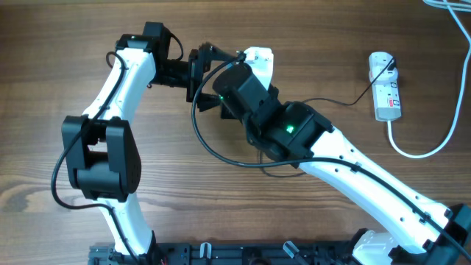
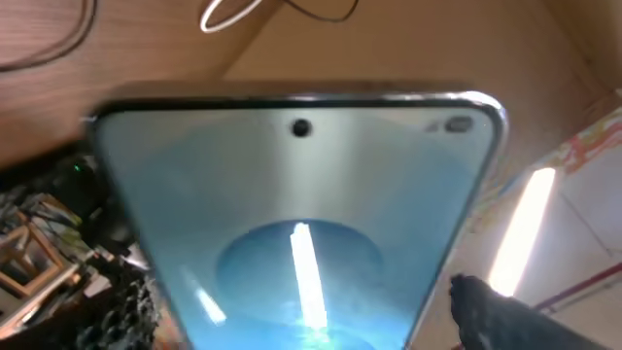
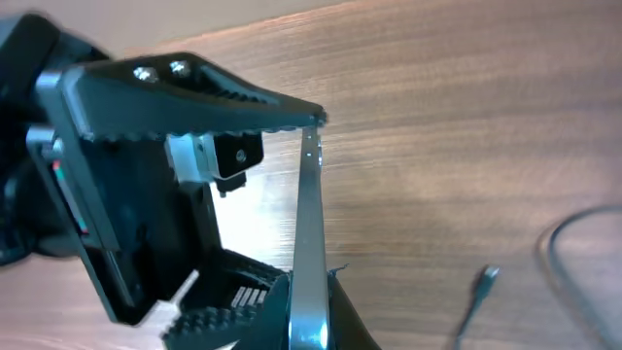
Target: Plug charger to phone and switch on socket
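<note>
Filling my left wrist camera almost edge to edge, the phone [image 2: 292,214] hangs screen-on to the lens, its teal glass streaked with reflected ceiling lights. One dark finger [image 2: 491,316] of that arm shows at lower right.

From the right wrist camera I see the same phone edge-on, a thin bright sliver rising from the right gripper [image 3: 319,309], whose jaws are closed on its lower end. Around it the left gripper [image 3: 299,199] stands wide open, its serrated black fingers spread above and below. The upper fingertip sits right at the phone's top edge, and I cannot tell whether it touches.

Past the phone, the charger [image 3: 478,292] has its small connector tip lying loose on the wooden table [image 3: 466,126], apart from both grippers.

From overhead, the two arms meet left of centre, and the phone is a pale corner showing beyond the right arm's wrist. Farthest off, near the table's right edge, the socket [image 1: 384,96] lies flat with the charger's black plug seated at one end and its thick white cord [image 1: 419,153] looping away.
</note>
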`<state>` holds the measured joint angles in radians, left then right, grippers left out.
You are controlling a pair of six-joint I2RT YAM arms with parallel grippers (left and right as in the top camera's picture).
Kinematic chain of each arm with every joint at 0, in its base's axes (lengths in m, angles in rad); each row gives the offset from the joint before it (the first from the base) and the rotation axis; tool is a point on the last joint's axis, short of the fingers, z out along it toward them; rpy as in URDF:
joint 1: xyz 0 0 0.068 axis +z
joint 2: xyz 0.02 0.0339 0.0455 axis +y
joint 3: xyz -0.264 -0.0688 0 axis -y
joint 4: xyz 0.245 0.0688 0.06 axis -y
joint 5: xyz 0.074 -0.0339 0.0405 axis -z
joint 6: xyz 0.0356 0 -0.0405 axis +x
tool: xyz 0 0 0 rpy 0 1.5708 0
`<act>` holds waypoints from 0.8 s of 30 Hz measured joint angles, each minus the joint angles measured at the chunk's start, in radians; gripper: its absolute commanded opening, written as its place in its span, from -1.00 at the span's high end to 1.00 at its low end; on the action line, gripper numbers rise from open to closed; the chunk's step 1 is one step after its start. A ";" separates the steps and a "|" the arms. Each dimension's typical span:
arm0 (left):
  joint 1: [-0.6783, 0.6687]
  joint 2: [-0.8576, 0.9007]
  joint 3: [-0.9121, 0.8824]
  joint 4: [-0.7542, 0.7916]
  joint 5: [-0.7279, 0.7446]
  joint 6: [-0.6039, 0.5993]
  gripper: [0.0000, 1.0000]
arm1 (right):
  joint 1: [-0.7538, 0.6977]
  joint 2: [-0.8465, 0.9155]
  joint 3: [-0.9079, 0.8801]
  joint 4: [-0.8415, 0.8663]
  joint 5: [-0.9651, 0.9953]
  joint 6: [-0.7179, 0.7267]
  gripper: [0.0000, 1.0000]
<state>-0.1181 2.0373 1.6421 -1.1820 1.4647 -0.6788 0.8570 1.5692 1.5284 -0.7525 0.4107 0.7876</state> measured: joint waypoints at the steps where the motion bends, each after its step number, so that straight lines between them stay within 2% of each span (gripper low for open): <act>1: 0.000 -0.002 0.000 0.000 0.003 0.000 -1.00 | 0.000 0.000 0.000 0.000 0.004 0.051 0.92; 9: 0.000 -0.005 0.000 0.000 0.003 -0.001 -0.95 | 0.000 -0.022 0.000 -0.014 0.066 0.723 0.91; 11: 0.000 -0.005 0.000 0.000 0.003 -0.005 -0.67 | 0.000 -0.029 0.000 -0.014 0.066 0.858 0.91; 13: 0.000 -0.005 0.000 -0.001 0.005 -0.012 -0.49 | 0.000 -0.031 0.000 -0.015 0.065 0.986 0.90; 19: 0.000 -0.005 0.000 0.000 0.015 -0.066 -0.47 | 0.000 -0.032 0.000 -0.108 0.067 1.180 0.91; 24: 0.000 -0.005 0.000 0.000 0.032 -0.097 -0.44 | 0.000 -0.028 0.000 -0.096 0.077 1.239 0.91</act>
<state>-0.1181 2.0323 1.6421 -1.1824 1.4967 -0.7761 0.8570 1.5410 1.5284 -0.8482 0.4881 2.0270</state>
